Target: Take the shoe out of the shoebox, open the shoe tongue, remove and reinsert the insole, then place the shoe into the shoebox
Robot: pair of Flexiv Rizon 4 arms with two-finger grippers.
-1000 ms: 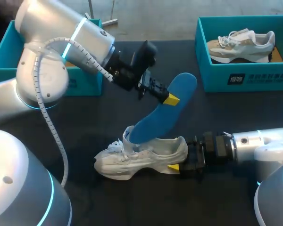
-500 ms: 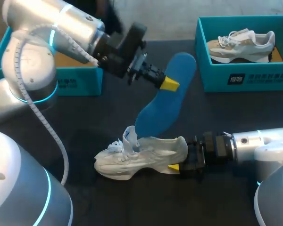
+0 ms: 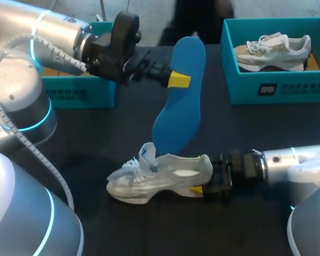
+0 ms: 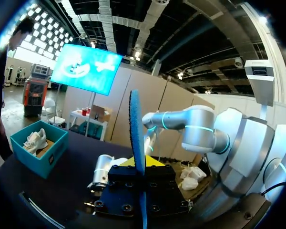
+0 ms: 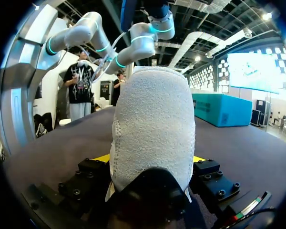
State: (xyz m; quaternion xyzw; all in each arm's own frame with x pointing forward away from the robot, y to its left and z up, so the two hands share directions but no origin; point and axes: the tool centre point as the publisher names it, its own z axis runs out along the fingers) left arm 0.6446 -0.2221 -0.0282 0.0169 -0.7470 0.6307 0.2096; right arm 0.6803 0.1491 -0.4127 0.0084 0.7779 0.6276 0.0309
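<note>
Left gripper (image 3: 177, 80): clamped on the long blue foam insole (image 3: 180, 106), one finger on each flat face near its upper end, above the middle of the dark counter (image 3: 85, 144).
Insole: in the air, steeply tilted, its lower end well above the shoe below; a clear gap between the two.
White mesh sneaker (image 3: 160, 178): upright on its sole near the middle of the counter's near edge, toe toward the left edge, tongue standing up.
Right gripper (image 3: 202, 188): clamped on the sneaker's heel, a yellow-tipped finger on either side.
Teal cardboard shoebox (image 3: 277, 88): at the far right corner, a white and beige sneaker (image 3: 272, 50) lying inside.
Second teal shoebox (image 3: 80, 96): at the far left corner, partly hidden behind the left arm.
</note>
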